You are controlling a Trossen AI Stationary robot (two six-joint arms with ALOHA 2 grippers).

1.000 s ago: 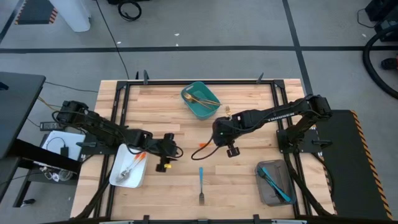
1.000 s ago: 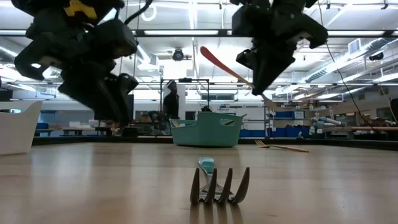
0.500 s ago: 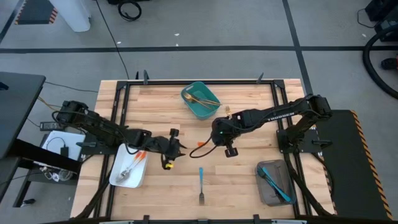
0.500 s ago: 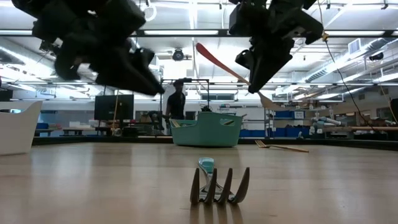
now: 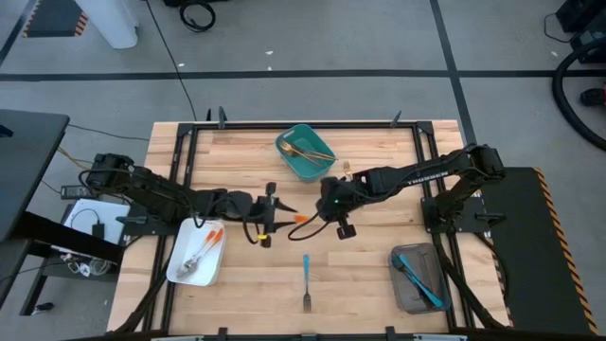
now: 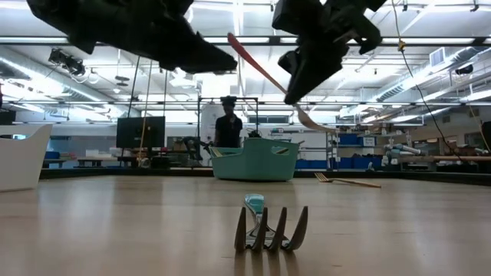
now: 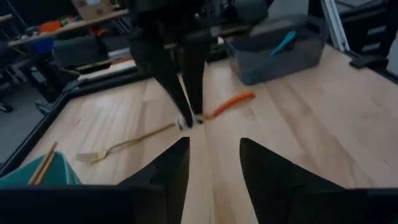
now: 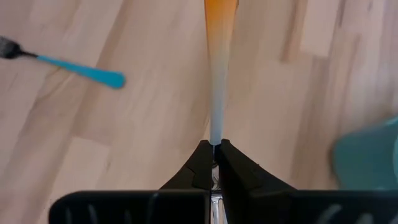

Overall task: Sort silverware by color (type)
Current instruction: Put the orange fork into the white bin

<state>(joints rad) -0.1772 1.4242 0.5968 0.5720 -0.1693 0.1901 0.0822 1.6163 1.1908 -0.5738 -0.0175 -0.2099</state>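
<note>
My right gripper (image 5: 322, 214) hangs over the table's middle, shut on an orange-handled utensil (image 5: 303, 220) of the silverware. The handle (image 7: 233, 102) reaches toward my left gripper (image 5: 277, 215). My left gripper points almost level at the handle's free end. Its fingers (image 7: 168, 174) stand open, and the handle lies ahead of them, not between them. A blue-handled fork (image 5: 306, 278) lies flat on the wood near the front edge, its tines (image 6: 268, 228) toward the low camera. My right gripper pinches the utensil's thin neck (image 8: 215, 132), where the orange handle fades to metal, between its two fingertips. The fingers slant down from the table's right, and the handle runs on beyond them. The utensil is lifted clear and tilted, its handle end (image 6: 234, 42) high and its head (image 6: 313, 123) low.
A teal bin (image 5: 295, 165) with gold pieces stands at the far middle, and a gold fork (image 7: 118, 146) lies on the wood beside it. A white tray (image 5: 182, 271) with orange-handled pieces is front left, a grey tray (image 5: 405, 289) with blue ones front right. A person (image 6: 229, 126) stands beyond the table.
My left gripper has risen and tipped up from pointing down beside the white tray to almost level. It has moved toward the table's right, close to the orange handle's free end. My right gripper has tipped slightly, raising the handle end toward the left arm.
</note>
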